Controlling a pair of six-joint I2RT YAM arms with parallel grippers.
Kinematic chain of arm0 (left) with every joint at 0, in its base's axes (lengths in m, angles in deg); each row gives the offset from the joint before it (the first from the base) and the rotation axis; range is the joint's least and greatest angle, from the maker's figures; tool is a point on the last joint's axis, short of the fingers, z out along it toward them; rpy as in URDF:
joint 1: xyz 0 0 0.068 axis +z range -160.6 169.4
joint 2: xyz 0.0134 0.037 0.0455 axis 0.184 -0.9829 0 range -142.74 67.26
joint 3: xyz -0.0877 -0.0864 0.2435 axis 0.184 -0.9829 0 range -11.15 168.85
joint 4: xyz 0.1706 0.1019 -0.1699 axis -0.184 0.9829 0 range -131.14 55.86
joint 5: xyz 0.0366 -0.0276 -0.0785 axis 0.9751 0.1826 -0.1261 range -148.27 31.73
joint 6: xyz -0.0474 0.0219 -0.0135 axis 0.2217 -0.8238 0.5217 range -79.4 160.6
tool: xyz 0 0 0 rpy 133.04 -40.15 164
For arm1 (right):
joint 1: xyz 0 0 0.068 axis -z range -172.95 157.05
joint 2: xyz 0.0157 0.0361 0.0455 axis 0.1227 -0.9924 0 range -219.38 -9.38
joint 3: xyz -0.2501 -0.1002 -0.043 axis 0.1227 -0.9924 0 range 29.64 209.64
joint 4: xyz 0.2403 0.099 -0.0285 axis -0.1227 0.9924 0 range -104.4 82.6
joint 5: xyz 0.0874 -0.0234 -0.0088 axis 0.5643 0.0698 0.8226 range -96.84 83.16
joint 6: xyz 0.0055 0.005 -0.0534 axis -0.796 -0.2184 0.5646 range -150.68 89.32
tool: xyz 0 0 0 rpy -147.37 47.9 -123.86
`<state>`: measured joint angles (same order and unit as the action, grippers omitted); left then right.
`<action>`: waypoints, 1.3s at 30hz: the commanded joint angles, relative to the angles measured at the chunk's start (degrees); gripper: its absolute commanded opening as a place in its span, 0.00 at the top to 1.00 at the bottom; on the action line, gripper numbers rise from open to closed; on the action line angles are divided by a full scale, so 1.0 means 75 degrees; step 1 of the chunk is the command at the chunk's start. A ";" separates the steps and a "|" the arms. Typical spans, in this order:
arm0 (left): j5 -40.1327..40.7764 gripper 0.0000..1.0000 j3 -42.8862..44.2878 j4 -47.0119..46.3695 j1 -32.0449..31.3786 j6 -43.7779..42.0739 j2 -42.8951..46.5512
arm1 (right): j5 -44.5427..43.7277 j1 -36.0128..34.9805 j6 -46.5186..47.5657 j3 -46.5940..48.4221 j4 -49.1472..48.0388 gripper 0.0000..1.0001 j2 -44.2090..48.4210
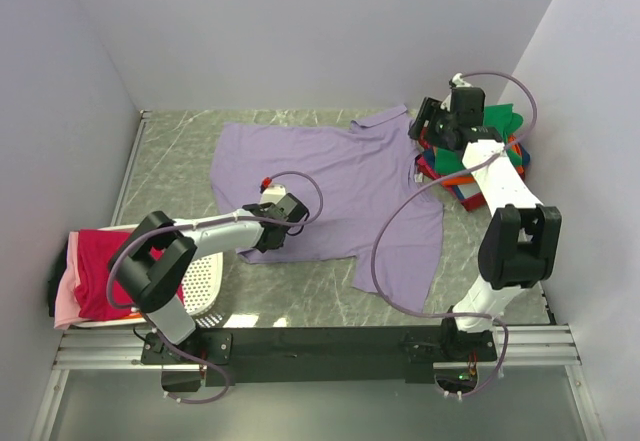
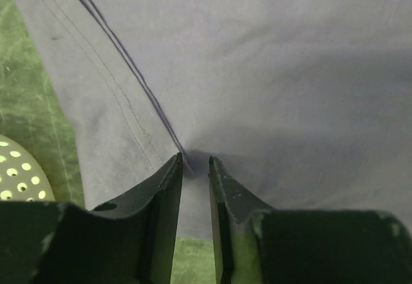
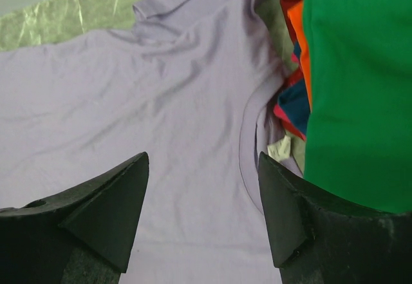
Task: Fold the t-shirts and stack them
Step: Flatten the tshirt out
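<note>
The purple shirt [image 1: 330, 176] lies flat on the table [image 1: 180, 151], collar toward the right side, its widest spread running left to right. Its stitched near edge sits between the tips of the left pincer [image 2: 194, 165], which is partly open over a pucker of that cloth. The right pincer [image 3: 203, 158] hangs released and wide above the shirt's sleeve seam, with a green shirt [image 3: 354, 84] just outside its right finger.
</note>
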<state>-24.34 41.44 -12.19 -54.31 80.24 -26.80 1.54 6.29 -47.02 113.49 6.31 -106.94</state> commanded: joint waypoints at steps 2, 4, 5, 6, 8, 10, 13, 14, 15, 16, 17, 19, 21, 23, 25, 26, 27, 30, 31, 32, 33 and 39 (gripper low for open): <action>-0.0130 0.70 0.0053 -0.0087 -0.0021 -0.0047 -0.0150 | -0.0215 -0.0017 0.0174 -0.0293 -0.0265 0.25 0.0633; -0.0037 0.70 0.0123 0.0170 -0.0032 0.0117 -0.0220 | -0.0239 -0.0017 0.0175 -0.0364 -0.0242 0.25 0.0668; 0.0033 0.70 0.0135 0.0241 -0.0032 0.0175 -0.0209 | -0.0227 -0.0017 0.0163 -0.0387 -0.0230 0.25 0.0680; 0.0057 0.70 0.0112 0.0276 -0.0032 0.0222 -0.0197 | -0.0227 -0.0017 0.0163 -0.0399 -0.0242 0.25 0.0680; 0.0081 0.70 0.0077 0.0323 -0.0032 0.0328 -0.0162 | -0.0204 -0.0017 0.0151 -0.0411 -0.0242 0.25 0.0668; 0.0093 0.70 0.0077 0.0440 -0.0044 0.0445 -0.0138 | -0.0227 -0.0005 0.0151 -0.0399 -0.0207 0.25 0.0645; 0.0175 0.70 0.0053 0.0511 -0.0067 0.0527 -0.0021 | -0.0274 -0.0017 0.0151 -0.0364 -0.0160 0.25 0.0644; 0.0186 0.70 0.0053 0.0546 -0.0067 0.0527 0.0002 | -0.0285 -0.0005 0.0151 -0.0353 -0.0148 0.25 0.0621; 0.0221 0.70 0.0042 0.0570 -0.0067 0.0539 0.0049 | -0.0286 -0.0017 0.0151 -0.0341 -0.0136 0.25 0.0621; 0.0233 0.70 0.0053 0.0593 -0.0067 0.0528 0.0107 | -0.0274 -0.0017 0.0151 -0.0329 -0.0125 0.25 0.0609; 0.0257 0.70 0.0065 0.0651 -0.0067 0.0539 0.0131 | -0.0285 -0.0017 0.0139 -0.0317 -0.0101 0.25 0.0586; 0.0315 0.70 0.0100 0.0710 -0.0079 0.0598 0.0213 | -0.0286 -0.0005 0.0139 -0.0317 -0.0078 0.25 0.0551; 0.0304 0.70 0.0077 0.0711 -0.0079 0.0598 0.0272 | -0.0274 -0.0005 0.0139 -0.0341 -0.0078 0.25 0.0539; 0.0281 0.70 0.0065 0.0734 -0.0079 0.0586 0.0319 | -0.0309 -0.0017 0.0128 -0.0341 -0.0066 0.25 0.0527; 0.0257 0.70 0.0088 0.0769 -0.0079 0.0586 0.0272 | -0.0309 -0.0017 0.0128 -0.0317 -0.0008 0.25 0.0504; 0.0257 0.70 0.0100 0.0781 -0.0079 0.0598 0.0249 | -0.0321 -0.0028 0.0128 -0.0294 0.0004 0.25 0.0492; 0.0268 0.70 0.0112 0.0792 -0.0079 0.0609 0.0225 | -0.0332 -0.0028 0.0128 -0.0294 0.0004 0.25 0.0492; 0.0292 0.70 0.0135 0.0874 -0.0068 0.0668 -0.0008 | -0.0356 -0.0028 0.0128 -0.0271 0.0039 0.25 0.0515; 0.0292 0.70 0.0124 0.0863 -0.0079 0.0680 -0.0032 | -0.0379 -0.0017 0.0139 -0.0270 0.0040 0.25 0.0516; 0.0280 0.70 0.0089 0.0840 -0.0079 0.0680 -0.0044 | -0.0391 -0.0017 0.0163 -0.0259 0.0074 0.25 0.0516; 0.0257 0.70 0.0054 0.0804 -0.0068 0.0657 -0.0044 | -0.0403 -0.0017 0.0151 -0.0259 0.0075 0.25 0.0539; 0.0023 0.70 -0.0028 0.0465 -0.0079 0.0458 0.0142 | -0.0379 -0.0017 0.0151 -0.0247 0.0110 0.25 0.0539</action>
<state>-23.62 41.44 -6.75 -54.59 83.89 -27.15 -0.41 6.29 -46.60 110.67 7.47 -104.52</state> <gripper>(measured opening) 0.302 0.752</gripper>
